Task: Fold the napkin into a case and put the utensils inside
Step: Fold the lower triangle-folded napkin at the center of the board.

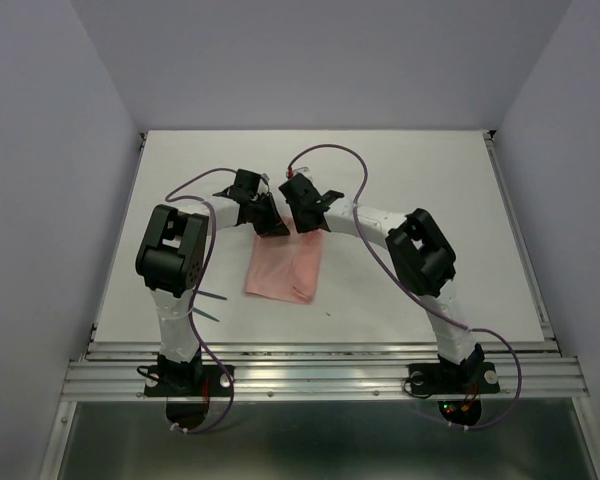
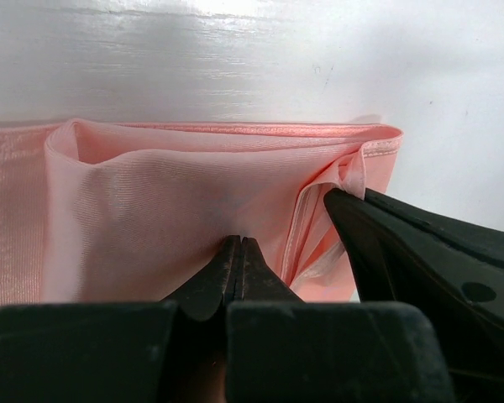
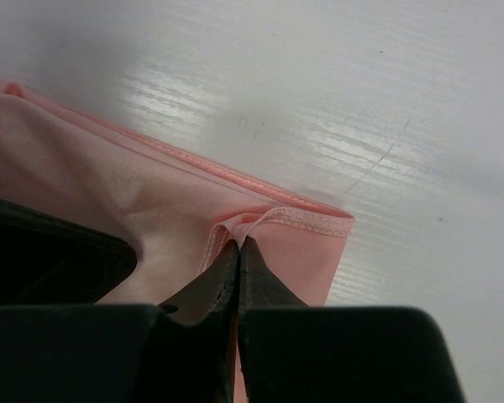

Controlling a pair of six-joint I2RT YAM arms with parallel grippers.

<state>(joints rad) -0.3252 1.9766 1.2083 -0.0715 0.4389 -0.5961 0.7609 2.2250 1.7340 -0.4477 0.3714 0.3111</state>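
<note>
The top camera looked down from above and behind both arm bases [image 1: 190,378] over the whole bench [image 1: 430,200]. Both wrist cameras sat very near the napkin [image 2: 176,201], sharing its folded edge.

In the top view we lose the far edge of the napkin [image 1: 285,272] under the left gripper [image 1: 273,230] and right gripper [image 1: 298,226]. The utensils [image 1: 214,299] lie mostly behind the left arm [image 1: 175,265]; only thin teal tips show, too small for us to count. From the left wrist the napkin runs off the left edge. From the right wrist the left gripper is a dark blur, cut off.
</note>
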